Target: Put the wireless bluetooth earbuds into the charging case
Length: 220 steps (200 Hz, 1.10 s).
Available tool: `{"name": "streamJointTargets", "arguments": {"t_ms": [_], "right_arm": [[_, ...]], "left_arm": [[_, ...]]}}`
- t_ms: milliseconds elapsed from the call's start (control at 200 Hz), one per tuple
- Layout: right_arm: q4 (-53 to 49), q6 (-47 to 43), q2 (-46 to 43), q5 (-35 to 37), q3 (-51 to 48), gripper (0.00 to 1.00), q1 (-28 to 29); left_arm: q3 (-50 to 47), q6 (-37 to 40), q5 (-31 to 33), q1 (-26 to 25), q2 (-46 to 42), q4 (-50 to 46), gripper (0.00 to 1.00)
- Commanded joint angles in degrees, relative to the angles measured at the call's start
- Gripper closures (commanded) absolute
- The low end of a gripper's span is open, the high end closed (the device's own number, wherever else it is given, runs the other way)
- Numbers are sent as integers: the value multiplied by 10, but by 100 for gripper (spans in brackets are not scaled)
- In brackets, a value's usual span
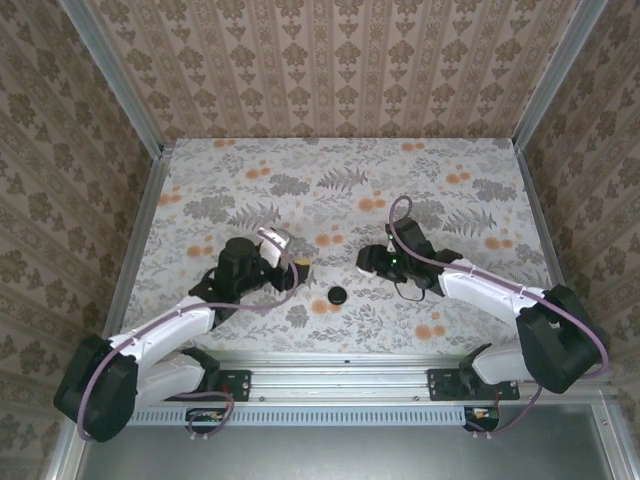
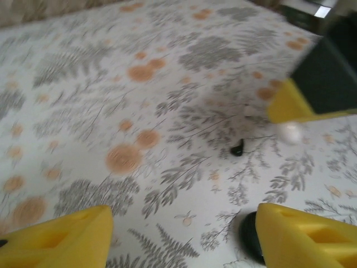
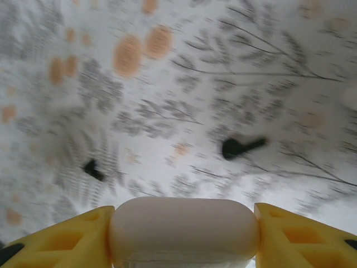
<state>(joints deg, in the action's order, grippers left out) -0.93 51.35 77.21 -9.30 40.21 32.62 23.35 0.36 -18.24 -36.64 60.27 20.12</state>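
Observation:
The charging case [image 3: 184, 230], a white rounded pebble, sits crosswise between the yellow fingers of my right gripper [image 3: 184, 237], which is shut on it above the table. Ahead of it on the table lie a small dark stemmed piece [image 3: 241, 146], shaped like an earbud, and a second dark speck [image 3: 92, 169]; blur hides more detail. My left gripper [image 2: 184, 240] is open well above the table with nothing between its fingers. In the left wrist view the right gripper's yellow finger [image 2: 293, 106] hangs ahead with the case [image 2: 290, 133] as a white blur under it, above a dark piece [image 2: 237, 149].
A black round disc [image 1: 337, 294] lies between the two grippers, close beside my left gripper's right finger [image 2: 301, 237]. The floral tabletop [image 1: 330, 180] stretches behind both arms, fenced by patterned walls and metal rails [image 1: 140, 230].

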Motion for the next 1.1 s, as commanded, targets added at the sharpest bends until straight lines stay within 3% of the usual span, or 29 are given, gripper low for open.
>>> {"name": "streamJointTargets", "arguments": {"t_ms": [0, 220, 540, 850, 1095], "right_arm": [[150, 76, -12, 16, -10, 44, 28], [277, 90, -13, 48, -30, 44, 69], [356, 90, 14, 37, -31, 43, 111], [377, 90, 37, 19, -30, 44, 136], [378, 90, 37, 18, -30, 44, 141]], "left_arm": [[-14, 96, -39, -19, -10, 68, 34], [-47, 99, -48, -30, 1, 136, 36], [-82, 32, -53, -34, 23, 296, 41], [-88, 2, -30, -41, 29, 333, 44], [-87, 2, -14, -44, 23, 334, 52]]}}
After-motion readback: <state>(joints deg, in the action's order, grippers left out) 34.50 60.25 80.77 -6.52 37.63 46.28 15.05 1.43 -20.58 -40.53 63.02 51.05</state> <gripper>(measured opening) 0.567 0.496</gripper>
